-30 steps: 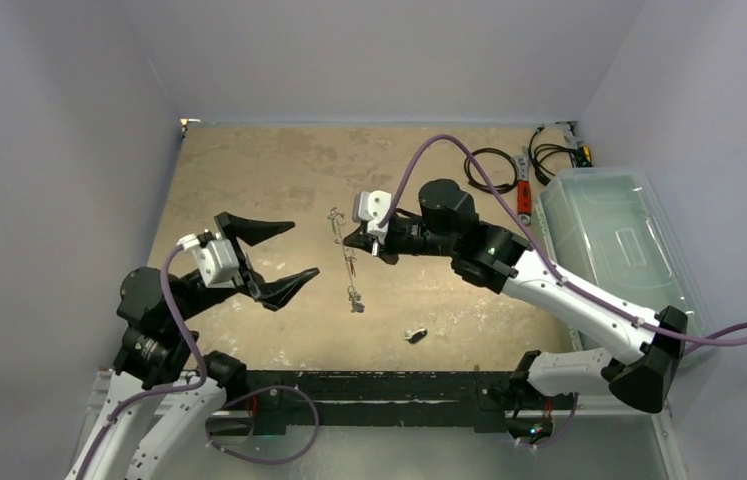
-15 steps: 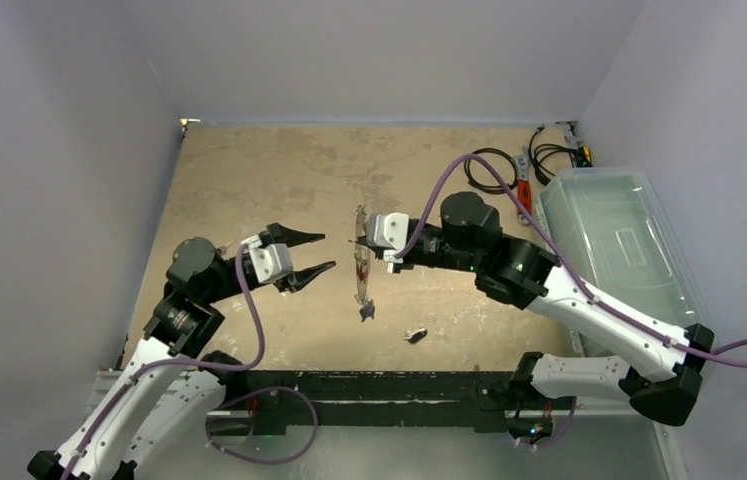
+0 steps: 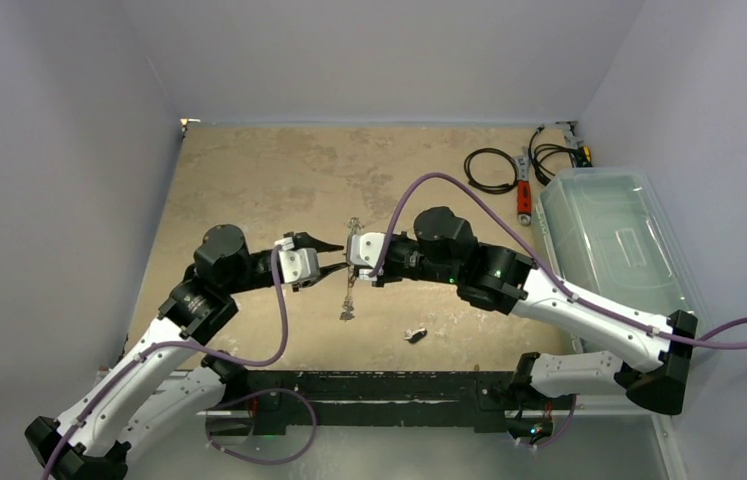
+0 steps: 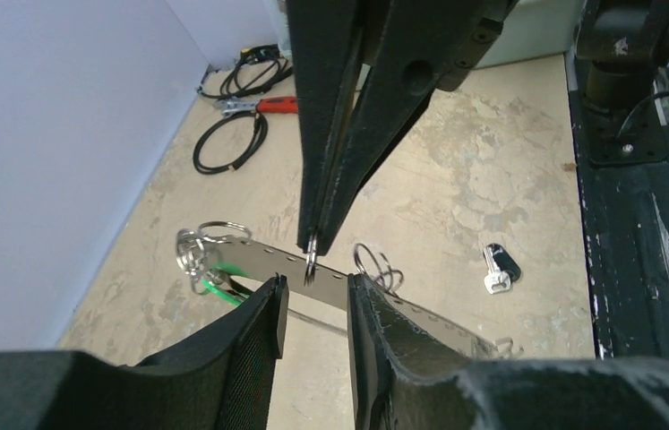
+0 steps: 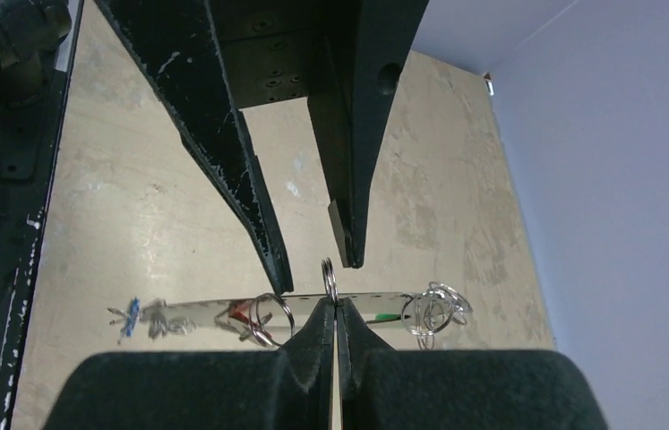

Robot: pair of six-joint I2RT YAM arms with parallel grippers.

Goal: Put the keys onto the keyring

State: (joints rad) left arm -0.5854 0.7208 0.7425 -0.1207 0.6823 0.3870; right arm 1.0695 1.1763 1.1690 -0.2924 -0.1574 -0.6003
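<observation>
The keyring [image 3: 350,280], a thin silver hoop with a flat holed band [image 4: 250,256], hangs above the table's middle. My right gripper [image 5: 334,309] is shut on a small split ring [image 5: 329,273] threaded on that band [image 5: 384,303]. Keys dangle from it: a green one [image 4: 218,288], a red one [image 5: 239,313] and a blue tag [image 5: 131,312]. My left gripper [image 4: 314,296] faces the right one with its jaws a little apart, their tips on either side of the pinched split ring, just in front of the band. A loose black-headed key [image 3: 415,335] lies on the table.
A clear plastic bin [image 3: 614,235] stands along the right wall. Coiled black cables [image 3: 492,170] and a red tool [image 3: 524,196] lie at the back right. The black base rail [image 3: 389,385] runs along the near edge. Walls close in left and behind.
My left arm has swung right to the keyring and its jaws have narrowed a lot. The right gripper stayed shut, shifting the hanging keyring right, then back left.
</observation>
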